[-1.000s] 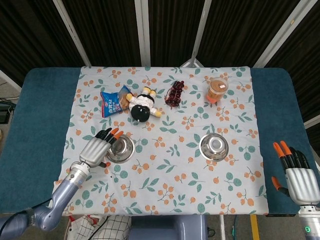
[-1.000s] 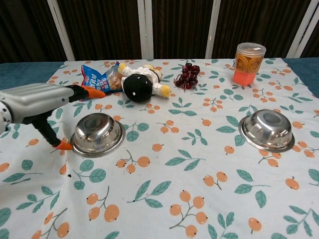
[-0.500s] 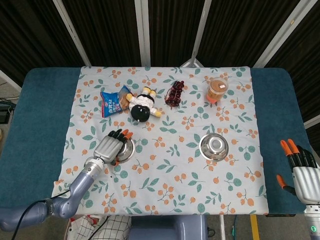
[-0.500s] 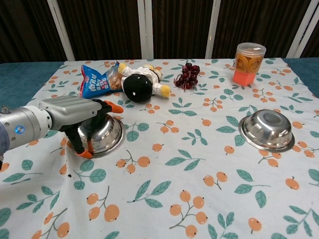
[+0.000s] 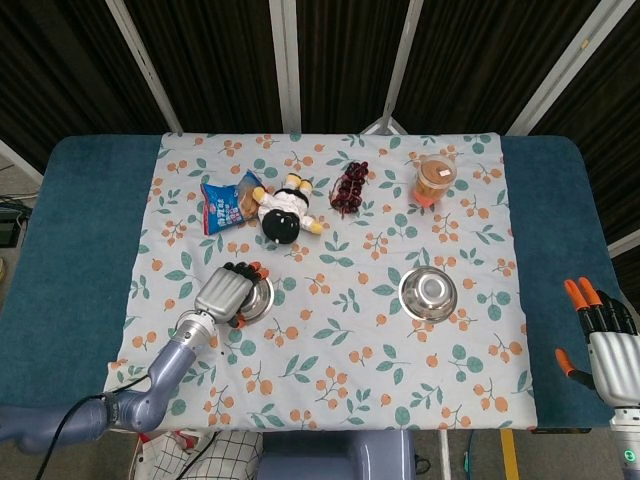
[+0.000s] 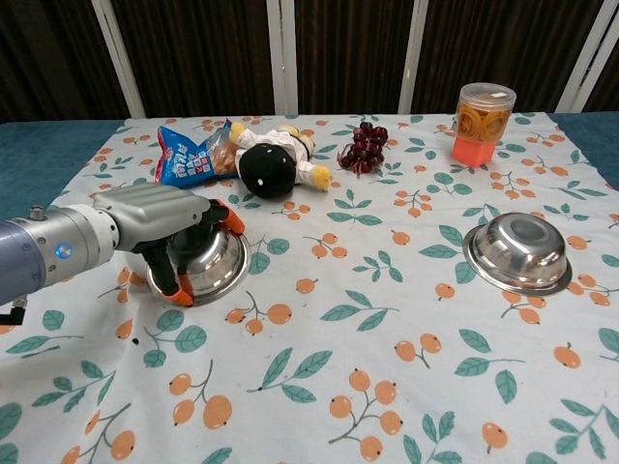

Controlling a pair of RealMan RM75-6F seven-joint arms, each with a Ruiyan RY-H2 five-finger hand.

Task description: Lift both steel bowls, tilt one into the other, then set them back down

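Two steel bowls sit on the flowered cloth. My left hand (image 5: 226, 293) (image 6: 160, 228) covers the left bowl (image 5: 258, 298) (image 6: 215, 262) from its left side. Its fingers curl over the far rim and its thumb hooks the near rim, so it grips the bowl. The bowl still rests on the cloth. The right bowl (image 5: 428, 294) (image 6: 517, 253) rests untouched, hollow down. My right hand (image 5: 605, 345) hovers far to the right, beyond the cloth's edge, fingers spread and holding nothing. The chest view does not show it.
At the back of the cloth lie a blue snack bag (image 5: 224, 204) (image 6: 182, 155), a doll (image 5: 284, 211) (image 6: 271, 161), dark grapes (image 5: 349, 188) (image 6: 363, 147) and a clear cup of orange contents (image 5: 435, 179) (image 6: 481, 123). Blue table padding (image 5: 70, 250) flanks the cloth.
My left hand has slid rightward onto the left bowl and closed its fingers around the rim; the bowl has shifted slightly right. My right hand has barely moved in the head view.
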